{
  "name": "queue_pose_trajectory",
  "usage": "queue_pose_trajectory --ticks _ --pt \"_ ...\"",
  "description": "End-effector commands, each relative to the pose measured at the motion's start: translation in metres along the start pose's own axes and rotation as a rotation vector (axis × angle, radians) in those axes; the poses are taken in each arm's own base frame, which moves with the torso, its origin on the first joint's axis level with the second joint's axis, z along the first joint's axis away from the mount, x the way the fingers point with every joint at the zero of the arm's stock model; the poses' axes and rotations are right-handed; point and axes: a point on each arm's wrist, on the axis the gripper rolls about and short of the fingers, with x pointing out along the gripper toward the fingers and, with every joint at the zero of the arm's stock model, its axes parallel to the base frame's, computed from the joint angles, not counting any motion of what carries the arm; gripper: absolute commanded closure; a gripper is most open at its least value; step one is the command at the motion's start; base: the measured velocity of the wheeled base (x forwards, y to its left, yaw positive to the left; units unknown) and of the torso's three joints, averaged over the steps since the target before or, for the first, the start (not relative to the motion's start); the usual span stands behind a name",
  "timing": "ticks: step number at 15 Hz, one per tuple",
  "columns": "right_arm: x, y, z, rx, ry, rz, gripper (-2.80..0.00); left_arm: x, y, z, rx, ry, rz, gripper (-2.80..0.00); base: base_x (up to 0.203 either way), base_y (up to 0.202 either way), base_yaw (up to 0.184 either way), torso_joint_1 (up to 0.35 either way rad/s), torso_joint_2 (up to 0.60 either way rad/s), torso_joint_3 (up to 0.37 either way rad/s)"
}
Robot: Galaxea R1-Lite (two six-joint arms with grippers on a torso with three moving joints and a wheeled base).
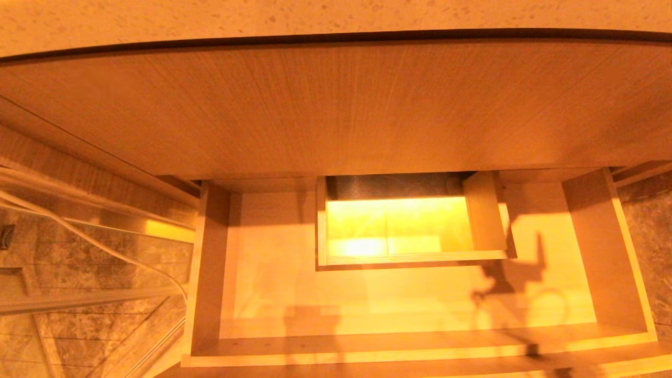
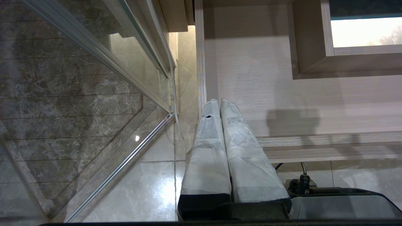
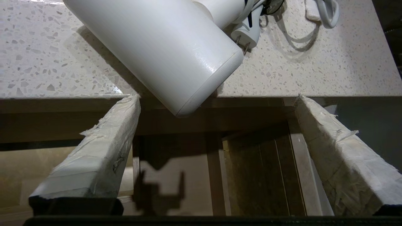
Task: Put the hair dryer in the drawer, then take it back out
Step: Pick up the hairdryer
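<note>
The white hair dryer [image 3: 157, 47] lies on the speckled countertop [image 3: 314, 72], its barrel end sticking out over the counter's edge. Its plug [image 3: 248, 33] and white cord [image 3: 326, 12] rest behind it. My right gripper [image 3: 217, 98] is open wide, its taped fingers [image 3: 103, 150] just short of the barrel end and holding nothing. The drawer [image 1: 409, 354] below is pulled out, with nothing lying on its pale floor [image 3: 176, 175]. Neither gripper shows in the head view; only a shadow falls on the drawer's right side. My left gripper [image 2: 220, 101] is shut and empty, by the drawer's left front corner [image 2: 251, 78].
A boxed cut-out [image 1: 409, 231] stands at the drawer's mid-back. A tall wood panel [image 1: 336, 110] rises above the drawer, under the counter edge [image 1: 315, 16]. A glass partition with metal rail [image 2: 125, 160] and tiled floor lie to the left. The robot's base [image 2: 345, 204] is below.
</note>
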Motion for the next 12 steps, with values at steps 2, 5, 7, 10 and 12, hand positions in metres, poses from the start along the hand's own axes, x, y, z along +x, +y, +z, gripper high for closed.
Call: queue_pose_trajectory --ticks 2,5,7,10,12 --pt "-0.003 0.0 -0.002 0.001 0.005 0.001 -2.8 0.0 0.0 0.0 0.0 0.0 0.0 0.0 0.0 0.0 0.0 0.0 0.0 0.0" --pt "-0.002 0.001 -0.006 0.001 0.019 0.006 -2.8 0.0 0.0 0.0 0.0 0.0 0.0 0.0 0.0 0.0 0.0 0.0 0.0 0.0" --pt "-0.007 0.0 -0.003 0.001 -0.001 0.012 -2.8 0.0 0.0 0.0 0.0 0.0 0.0 0.0 0.0 0.0 0.0 0.0 0.0 0.0" --pt "-0.021 -0.002 0.0 -0.058 -0.037 0.006 -2.8 0.0 0.0 0.0 0.0 0.0 0.0 0.0 0.0 0.0 0.0 0.0 0.0 0.0" --pt "-0.032 -0.003 0.0 -0.096 -0.06 0.004 -2.8 0.0 0.0 0.0 0.0 0.0 0.0 0.0 0.0 0.0 0.0 0.0 0.0 0.0"
